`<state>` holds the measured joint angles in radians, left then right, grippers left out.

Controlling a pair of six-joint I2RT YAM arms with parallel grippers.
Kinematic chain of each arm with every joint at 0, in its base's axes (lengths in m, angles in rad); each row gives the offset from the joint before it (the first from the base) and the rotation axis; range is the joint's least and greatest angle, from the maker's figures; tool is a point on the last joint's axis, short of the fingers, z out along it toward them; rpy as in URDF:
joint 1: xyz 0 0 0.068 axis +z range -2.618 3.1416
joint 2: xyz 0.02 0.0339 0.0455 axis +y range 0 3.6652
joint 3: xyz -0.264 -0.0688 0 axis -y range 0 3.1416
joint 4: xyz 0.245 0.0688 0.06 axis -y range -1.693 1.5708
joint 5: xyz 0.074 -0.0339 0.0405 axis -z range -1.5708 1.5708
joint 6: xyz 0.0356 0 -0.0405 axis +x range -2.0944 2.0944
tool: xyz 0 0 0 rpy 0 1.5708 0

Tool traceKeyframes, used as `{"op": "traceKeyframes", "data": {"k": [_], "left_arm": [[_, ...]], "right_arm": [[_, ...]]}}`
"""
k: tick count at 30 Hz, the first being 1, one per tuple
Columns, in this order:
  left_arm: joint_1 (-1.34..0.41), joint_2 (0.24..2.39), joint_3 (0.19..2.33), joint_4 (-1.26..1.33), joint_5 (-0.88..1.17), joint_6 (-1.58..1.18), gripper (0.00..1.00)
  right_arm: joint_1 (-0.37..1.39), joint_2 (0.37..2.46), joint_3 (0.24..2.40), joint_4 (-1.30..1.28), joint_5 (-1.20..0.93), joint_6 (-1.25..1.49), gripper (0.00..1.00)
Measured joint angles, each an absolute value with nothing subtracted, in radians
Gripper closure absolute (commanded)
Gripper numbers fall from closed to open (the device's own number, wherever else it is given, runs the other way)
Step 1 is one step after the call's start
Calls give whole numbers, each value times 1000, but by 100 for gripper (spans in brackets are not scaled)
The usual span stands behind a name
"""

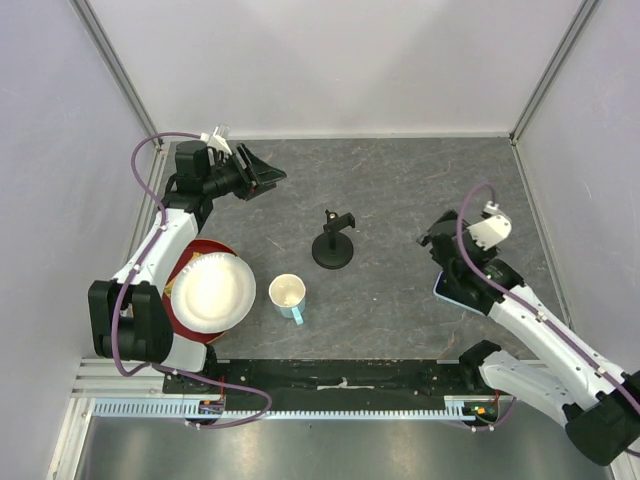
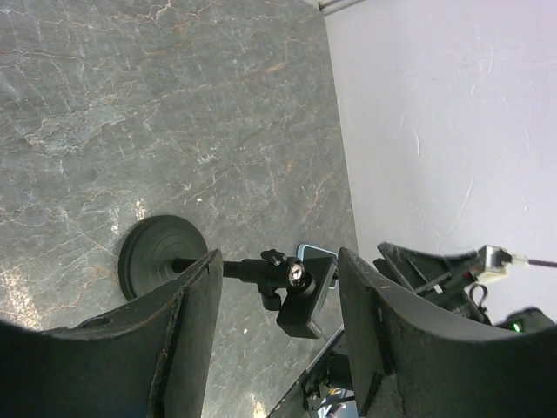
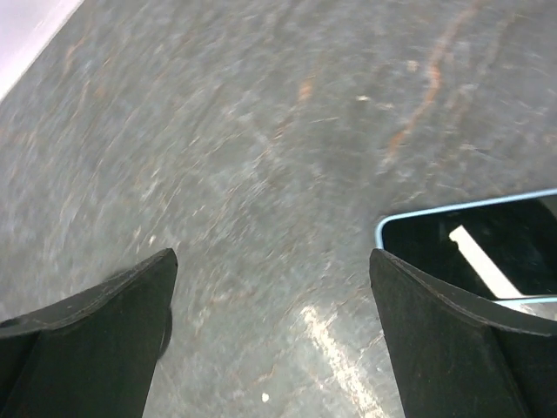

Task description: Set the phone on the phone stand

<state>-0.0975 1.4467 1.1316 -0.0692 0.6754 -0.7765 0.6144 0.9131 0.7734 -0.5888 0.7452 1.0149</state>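
The phone stand is black, with a round disc base, a thin post and a small clamp on top, and stands near the table's middle. It also shows in the left wrist view, seen between my fingers from a distance. The phone has a black screen and a light blue edge. It lies flat on the table under my right arm, just right of the right finger. My right gripper is open and empty, well above the table. My left gripper is open and empty at the back left, pointing toward the stand.
A white cup with a blue handle stands left of the stand. A white paper plate rests on a red dish by the left arm. Pale walls enclose the grey table on three sides.
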Motion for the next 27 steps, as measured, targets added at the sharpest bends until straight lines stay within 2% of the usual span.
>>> {"op": "traceKeyframes", "data": {"k": [7, 11, 17, 27], "left_arm": [[-96, 1452, 1130, -48, 693, -791, 39], [-96, 1464, 1123, -43, 703, -801, 39], [-96, 1467, 1119, -42, 713, -810, 39], [-91, 1468, 1115, -10, 718, -826, 39]], "right_arm": [[338, 939, 776, -782, 586, 1232, 2], [276, 963, 767, -848, 476, 1294, 2], [165, 971, 613, -859, 301, 1359, 2], [22, 989, 527, -789, 231, 1398, 2]]}}
